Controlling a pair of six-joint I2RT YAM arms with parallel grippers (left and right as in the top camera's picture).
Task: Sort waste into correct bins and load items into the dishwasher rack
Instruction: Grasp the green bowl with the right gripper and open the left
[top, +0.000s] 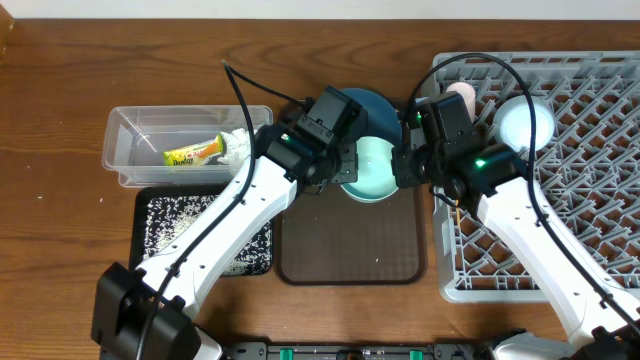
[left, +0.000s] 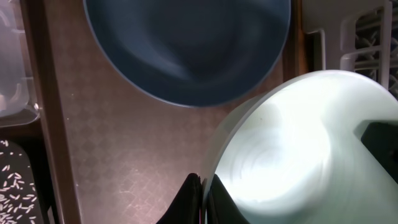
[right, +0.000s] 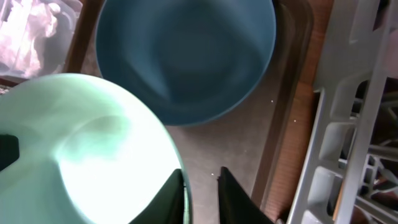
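Above brown tray (top: 350, 250), left end effector (left: 203, 190) clenches pale-green bowl (left: 292, 143); right end effector (right: 202, 186), parted, at its rim.

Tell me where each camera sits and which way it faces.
Overhead: above the table, facing straight down on both arms and the dishwasher rack.
Left wrist: faces down past its fingers, pinching the pale-green bowl.
Right wrist: faces down past its fingers from the bowl's opposite side.
Both wrist views share the bowl and dark-blue bowl.
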